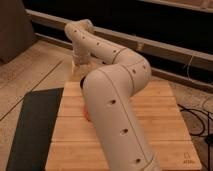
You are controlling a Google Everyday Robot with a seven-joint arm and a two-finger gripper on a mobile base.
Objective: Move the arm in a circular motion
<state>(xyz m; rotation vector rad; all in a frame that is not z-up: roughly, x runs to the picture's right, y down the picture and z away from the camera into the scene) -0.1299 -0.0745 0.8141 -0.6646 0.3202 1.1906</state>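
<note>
The arm [112, 107] is large and cream-white, made of thick rounded segments with small dark screw holes. It rises from the bottom middle of the camera view, bends at an elbow [134, 70] on the right, and reaches up and left to a wrist joint [80, 31]. From there it turns down to the small gripper [79, 67]. The gripper hangs over the far left edge of the wooden table [165, 117].
A small red-orange object [87, 114] peeks out beside the arm's base segment on the table. A black mat [34, 127] lies on the floor left of the table. Cables [200, 117] run on the floor at the right. A dark ledge [165, 47] spans the back.
</note>
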